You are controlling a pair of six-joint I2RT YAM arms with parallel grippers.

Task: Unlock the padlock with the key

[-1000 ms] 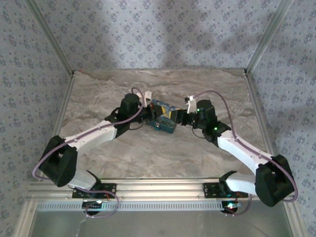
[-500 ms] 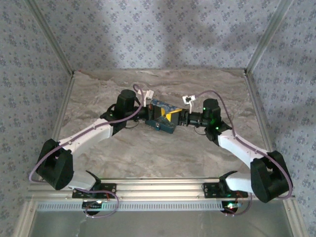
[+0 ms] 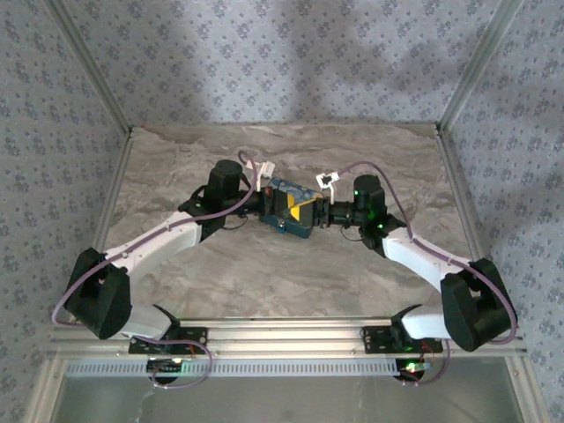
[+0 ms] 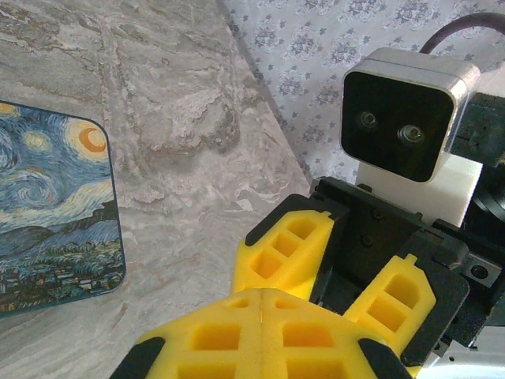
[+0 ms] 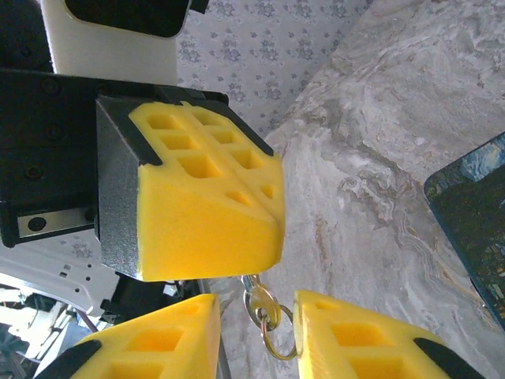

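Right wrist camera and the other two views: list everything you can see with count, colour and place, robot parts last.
box: one, blue starry-night print, flat on the table
key ring: one, silver metal, dangling below the shut left gripper, between the fingers of the right gripper
table: one, grey-beige marble pattern, under everything
walls: three, pale floral paper, around the table
arms: two, white and black, meeting above the box
left gripper: one, yellow fingers, shut
right gripper: one, yellow fingers, open, facing the left one
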